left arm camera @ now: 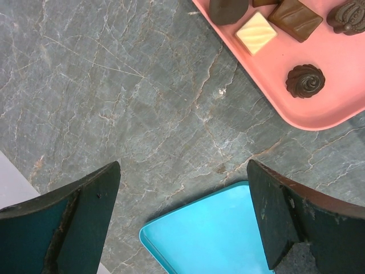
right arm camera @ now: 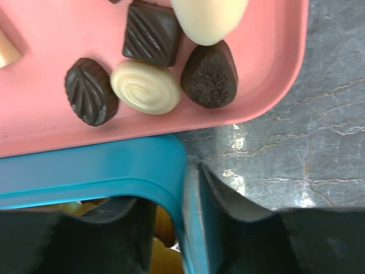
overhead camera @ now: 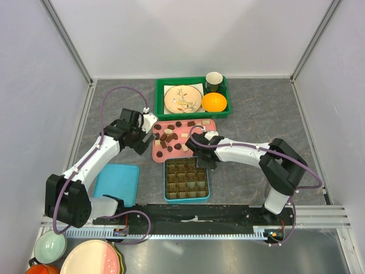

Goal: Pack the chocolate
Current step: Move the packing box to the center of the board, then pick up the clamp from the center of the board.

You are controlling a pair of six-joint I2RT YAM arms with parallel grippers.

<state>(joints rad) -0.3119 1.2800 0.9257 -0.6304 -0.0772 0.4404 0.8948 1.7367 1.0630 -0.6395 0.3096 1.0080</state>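
Observation:
The chocolate point(overhead camera: 168, 137), dark, lighter brown and cream pieces, lies on a pink tray point(overhead camera: 212, 123). A teal box point(overhead camera: 187, 200) with compartments sits just in front of the tray, and its cells hold gold-brown liners. My right gripper point(overhead camera: 201, 160) is at the box's far right corner. In the right wrist view its jaws point(right arm camera: 179, 194) straddle the box wall point(right arm camera: 85, 171), one finger inside and one outside. Cream and dark pieces point(right arm camera: 145, 87) lie just beyond it. My left gripper point(overhead camera: 145, 138) is open and empty, over bare table between the tray point(left arm camera: 342, 85) and a teal lid point(left arm camera: 217, 234).
The teal lid point(overhead camera: 117, 182) lies left of the box. A green basket point(overhead camera: 194, 114) at the back holds a plate point(overhead camera: 182, 99), a dark cup point(overhead camera: 214, 81) and an orange point(overhead camera: 214, 102) bowl. Bowls point(overhead camera: 50, 246) and a plate point(overhead camera: 91, 258) sit below the near rail.

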